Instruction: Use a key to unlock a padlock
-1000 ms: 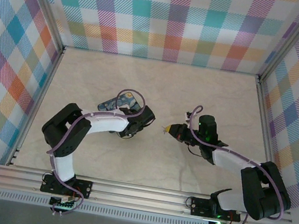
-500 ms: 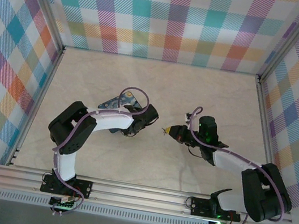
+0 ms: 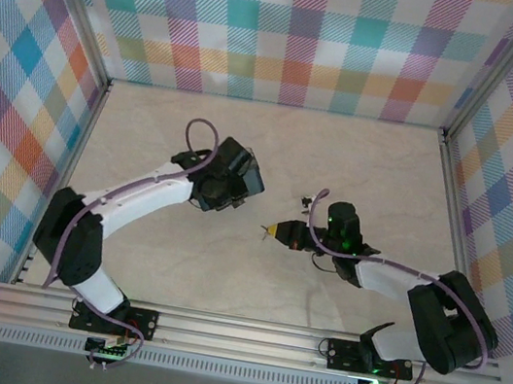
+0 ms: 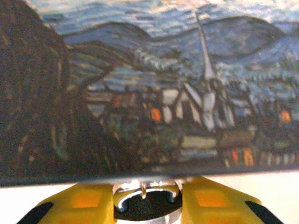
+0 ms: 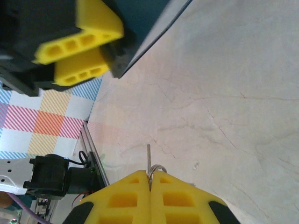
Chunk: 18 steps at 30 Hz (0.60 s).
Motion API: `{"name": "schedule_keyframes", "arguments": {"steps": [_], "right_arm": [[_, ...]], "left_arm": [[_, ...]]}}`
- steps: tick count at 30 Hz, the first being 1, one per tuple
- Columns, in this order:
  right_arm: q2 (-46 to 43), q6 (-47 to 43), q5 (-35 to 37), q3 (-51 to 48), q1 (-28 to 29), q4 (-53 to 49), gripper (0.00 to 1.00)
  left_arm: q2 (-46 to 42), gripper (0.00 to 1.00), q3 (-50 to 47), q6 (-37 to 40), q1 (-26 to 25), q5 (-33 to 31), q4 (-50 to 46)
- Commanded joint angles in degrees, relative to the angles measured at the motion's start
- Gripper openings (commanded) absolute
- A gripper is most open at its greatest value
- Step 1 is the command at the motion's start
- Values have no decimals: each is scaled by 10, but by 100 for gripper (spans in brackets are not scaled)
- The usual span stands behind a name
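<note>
Tin (image 4: 154, 84) edge: pinched padlock (image 4: 147, 210) there in left gripper (image 4: 146, 198) to steady it; near tin, clamped key (image 5: 148, 156) in tight-pressed right gripper (image 5: 149, 179), likely for insertion.

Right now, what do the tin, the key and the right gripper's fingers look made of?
The tin: looks like thin sheet metal under a printed night-sky painting, but it is blurry, so unsure. The key: bare silvery metal, thin straight shaft. The right gripper's fingers: matte yellow plastic with hollow cells, possibly printed.

Pastel plaid covers the walls (image 3: 303, 32); the tabletop (image 3: 370, 162) is cream marbled; the rectangular tin (image 4: 163, 70) bears blue-and-yellow swirls; the thin metal key (image 5: 148, 157) is silvery-grey.
</note>
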Motion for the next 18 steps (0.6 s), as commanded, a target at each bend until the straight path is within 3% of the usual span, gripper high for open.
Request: {"name": "schedule_keyframes", "arguments": {"steps": [1, 8, 18], "right_arm": [[14, -30, -5, 10, 1, 88, 0], [28, -45, 0, 37, 45, 144, 0], [59, -35, 22, 55, 71, 184, 0]], "left_arm": [[-39, 13, 0, -1, 23, 97, -11], [-78, 13, -51, -68, 56, 184, 50], [-111, 13, -84, -112, 74, 196, 75]]}}
